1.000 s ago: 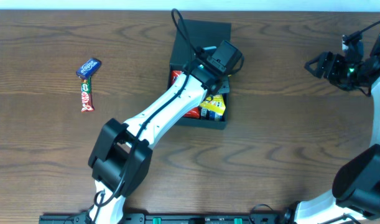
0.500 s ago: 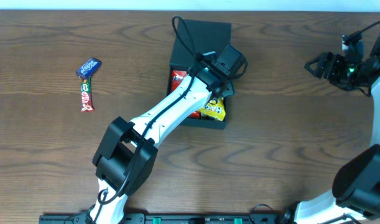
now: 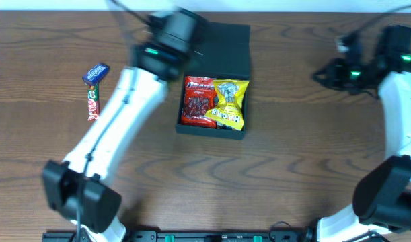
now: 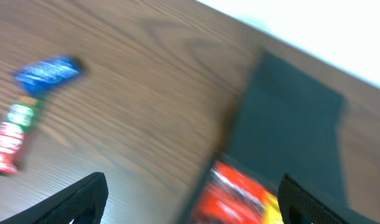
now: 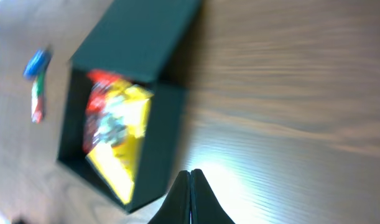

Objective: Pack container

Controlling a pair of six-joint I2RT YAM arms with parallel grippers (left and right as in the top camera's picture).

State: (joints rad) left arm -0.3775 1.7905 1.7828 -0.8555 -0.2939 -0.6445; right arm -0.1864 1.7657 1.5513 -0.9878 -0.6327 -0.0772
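Near the far edge of the table [image 3: 292, 148], about midway across, sits the container [image 3: 212, 130], a dark square box with its lid [image 3: 225, 50] folded back flat and 2 packets side by side inside: a red packet [image 3: 198, 101] on the left and a yellow packet [image 3: 231, 102] on the right. Blurred in the overhead view, the left gripper [image 3: 175, 30] is above the lid's far left corner. Its wrist camera shows the 2 fingers [image 4: 84, 199] spread wide and empty, with the container ahead, between them and off to the right. Well apart on the right side, the right gripper [image 5: 191, 193] has its jaws pressed together on nothing, and the container lies ahead and left of its tips, not touching. Well to the left of the container lie a blue packet [image 3: 95, 72] and a red and green bar [image 3: 93, 104], end to end.
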